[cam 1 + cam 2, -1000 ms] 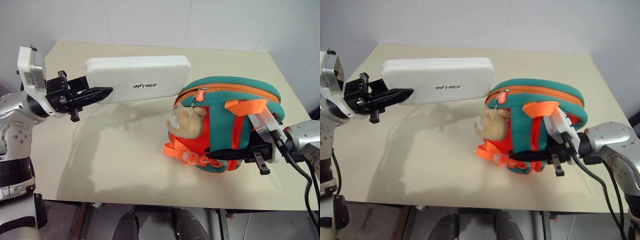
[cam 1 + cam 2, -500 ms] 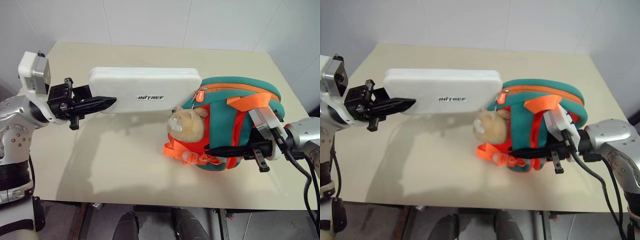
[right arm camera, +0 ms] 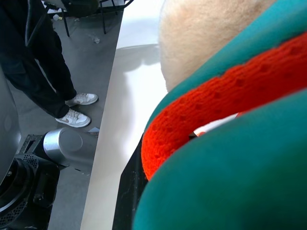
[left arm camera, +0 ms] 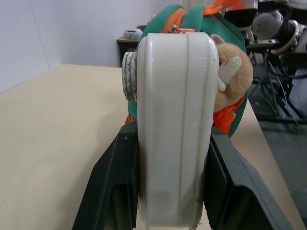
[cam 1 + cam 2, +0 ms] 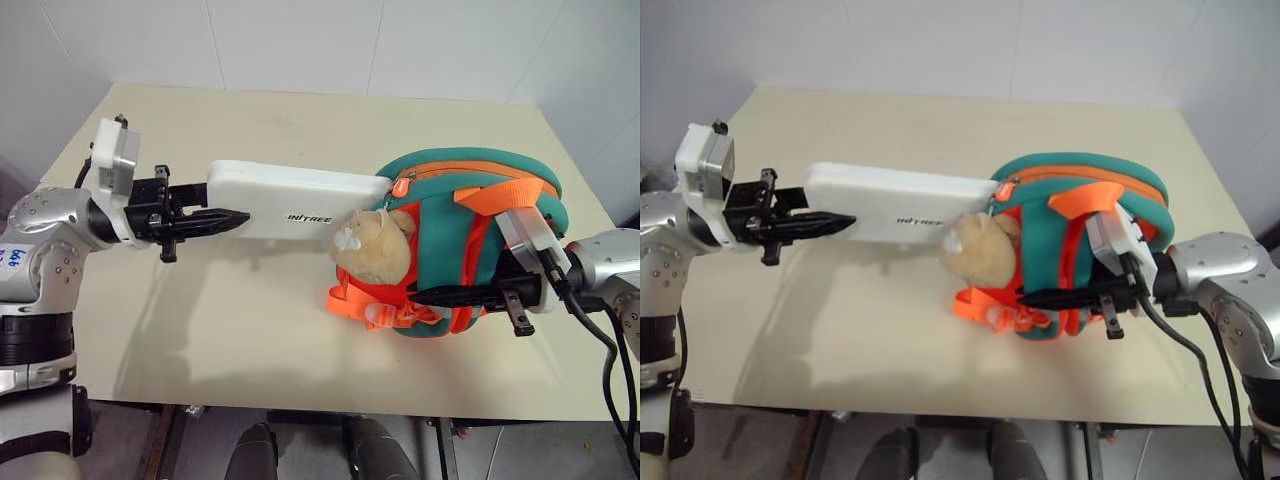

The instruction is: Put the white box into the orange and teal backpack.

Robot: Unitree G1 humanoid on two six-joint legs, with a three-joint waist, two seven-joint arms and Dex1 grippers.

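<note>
While gripping the white box [image 5: 300, 190] across its near end with the left pincer [image 5: 235, 217], black fingers clenched on both flat faces, held it clear above the tabletop [image 5: 230, 330] with its long side running toward the orange and teal backpack [image 5: 450, 175]. Brought the far end right up to the bag's zippered edge, beside the zipper pull [image 5: 400, 187] and just above the tan plush toy [image 5: 372, 245]. Could not tell whether that end had entered the opening or only touched the rim, being hidden by toy and fabric.

Steadied the backpack with the right pincer [image 5: 425, 296], clenched on the lower side of the bag among orange straps and teal padding, keeping it propped on the tabletop with the zipper side facing the box.

Judged as the insertion step, well along: box carried and lined up, not yet inside. Called next for a straight push along the box's length into the mouth, bag held firm against it. Risked snagging a corner on the zipper edge or nudging the toy across the opening.
</note>
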